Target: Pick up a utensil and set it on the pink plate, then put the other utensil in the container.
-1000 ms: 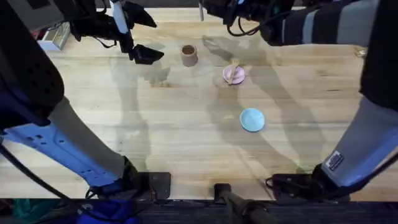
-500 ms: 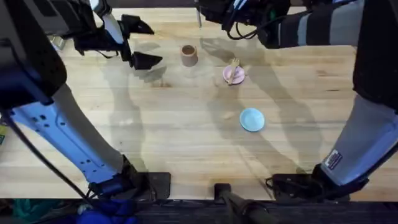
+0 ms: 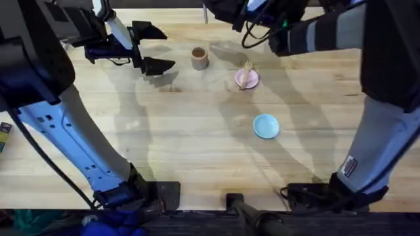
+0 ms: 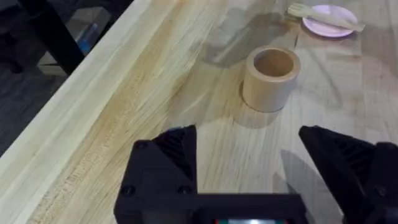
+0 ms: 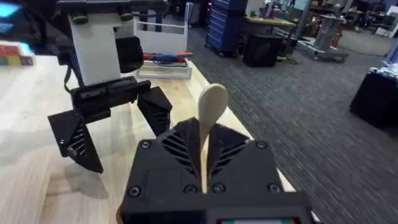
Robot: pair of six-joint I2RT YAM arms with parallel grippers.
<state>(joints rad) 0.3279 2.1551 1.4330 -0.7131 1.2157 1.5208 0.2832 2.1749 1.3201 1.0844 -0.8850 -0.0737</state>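
Note:
The fork-like utensil (image 3: 247,73) lies across the pink plate (image 3: 247,81) at the far middle of the table; the left wrist view shows both, utensil (image 4: 323,17) on plate (image 4: 333,9). My right gripper (image 3: 223,9) hovers at the far edge and is shut on the wooden spoon, the other utensil (image 5: 211,109), whose oval head stands up between the fingers of the gripper (image 5: 203,149). The tan container (image 3: 199,58) stands upright and looks empty (image 4: 270,78). My left gripper (image 3: 168,49) (image 4: 249,165) is open with nothing in it, just left of the container.
A light-blue plate (image 3: 266,126) lies nearer the middle of the table. A clear box of pens (image 5: 163,59) stands at the table's far edge behind the left gripper (image 5: 127,146). The table's far edge (image 4: 74,106) runs close to the container.
The right gripper with the spoon has drifted slightly left along the far edge. The left gripper has shifted a little, staying open beside the container.

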